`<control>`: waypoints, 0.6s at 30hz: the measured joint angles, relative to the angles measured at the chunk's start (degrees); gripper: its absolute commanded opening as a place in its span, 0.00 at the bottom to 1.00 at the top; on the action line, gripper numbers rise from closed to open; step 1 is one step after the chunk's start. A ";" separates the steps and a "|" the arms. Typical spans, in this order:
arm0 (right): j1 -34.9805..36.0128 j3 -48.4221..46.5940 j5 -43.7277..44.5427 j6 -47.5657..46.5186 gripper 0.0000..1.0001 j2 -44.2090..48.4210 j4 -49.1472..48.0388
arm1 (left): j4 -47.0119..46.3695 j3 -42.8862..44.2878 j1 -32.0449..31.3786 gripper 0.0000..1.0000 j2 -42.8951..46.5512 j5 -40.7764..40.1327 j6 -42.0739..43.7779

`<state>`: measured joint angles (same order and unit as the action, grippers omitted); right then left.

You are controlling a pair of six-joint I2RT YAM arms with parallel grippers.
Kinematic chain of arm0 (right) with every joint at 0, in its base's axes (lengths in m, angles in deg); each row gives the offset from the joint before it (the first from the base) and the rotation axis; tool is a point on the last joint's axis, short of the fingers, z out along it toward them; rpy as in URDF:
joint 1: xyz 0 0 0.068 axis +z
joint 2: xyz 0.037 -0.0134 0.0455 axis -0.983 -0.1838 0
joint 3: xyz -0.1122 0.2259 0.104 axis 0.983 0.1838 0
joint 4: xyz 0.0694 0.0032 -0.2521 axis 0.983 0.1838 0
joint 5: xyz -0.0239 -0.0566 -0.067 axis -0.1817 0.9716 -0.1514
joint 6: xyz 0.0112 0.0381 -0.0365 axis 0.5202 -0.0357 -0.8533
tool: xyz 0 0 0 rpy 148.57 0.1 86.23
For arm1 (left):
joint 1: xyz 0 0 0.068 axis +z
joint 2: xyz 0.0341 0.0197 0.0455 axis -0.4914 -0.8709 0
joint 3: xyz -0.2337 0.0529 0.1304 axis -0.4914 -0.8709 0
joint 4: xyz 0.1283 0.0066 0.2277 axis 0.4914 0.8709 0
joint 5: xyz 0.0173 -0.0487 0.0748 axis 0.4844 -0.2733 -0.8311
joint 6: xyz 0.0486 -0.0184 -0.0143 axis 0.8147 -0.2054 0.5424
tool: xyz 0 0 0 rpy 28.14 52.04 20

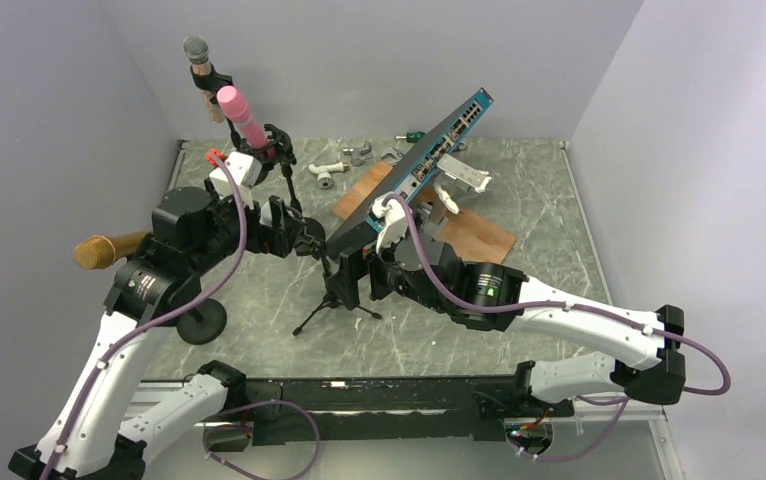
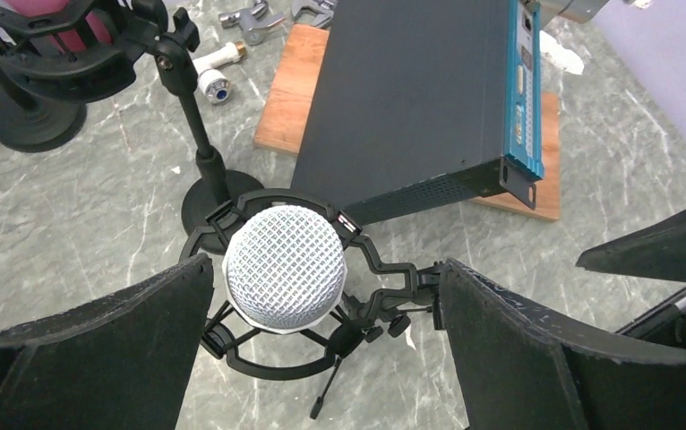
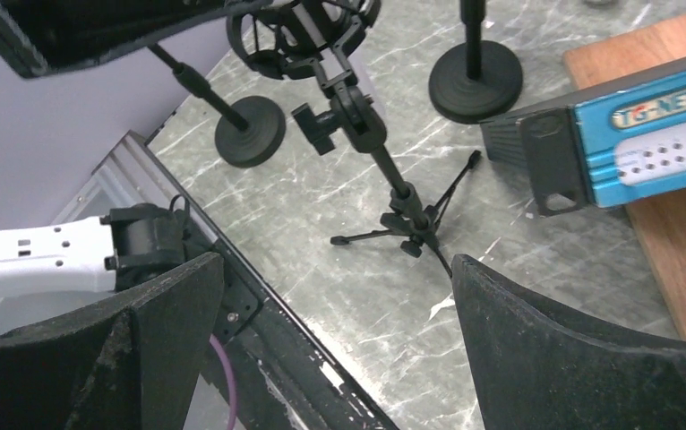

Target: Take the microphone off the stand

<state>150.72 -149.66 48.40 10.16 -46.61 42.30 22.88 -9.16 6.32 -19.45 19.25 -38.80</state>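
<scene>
A microphone with a silver mesh head (image 2: 284, 269) stands upright in a black shock mount (image 2: 384, 273) on a small tripod stand (image 3: 402, 210). My left gripper (image 2: 326, 336) hangs over it, open, with the head between the two dark fingers (image 2: 98, 349) and nearer the left one; neither pad touches it. In the top view the left gripper (image 1: 304, 235) hides the microphone. My right gripper (image 3: 339, 349) is open and empty, high beside the tripod (image 1: 339, 300) stand, well back from the table's front edge.
Three other microphones stand on stands at the left: pink (image 1: 239, 112), grey (image 1: 196, 50) and gold (image 1: 99, 250). A blue-faced network switch (image 1: 429, 165) leans on wooden boards (image 1: 474, 235) just right of the tripod. Metal fittings (image 1: 329, 170) lie at the back.
</scene>
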 measured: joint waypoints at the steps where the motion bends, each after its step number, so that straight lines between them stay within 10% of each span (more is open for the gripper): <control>1: 0.00 0.11 0.72 0.02 1.00 0.31 0.00 | 0.46 0.07 -1.01 0.99 0.00 -1.42 0.00; 18: 0.00 1.77 9.38 3.37 1.00 4.17 2.38 | 1.51 0.17 -7.96 0.65 -2.34 -16.90 0.04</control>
<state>150.72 -147.89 57.78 13.52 -42.43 44.68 24.39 -8.98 -1.64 -21.78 2.36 -38.76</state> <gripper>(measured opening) 0.997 0.705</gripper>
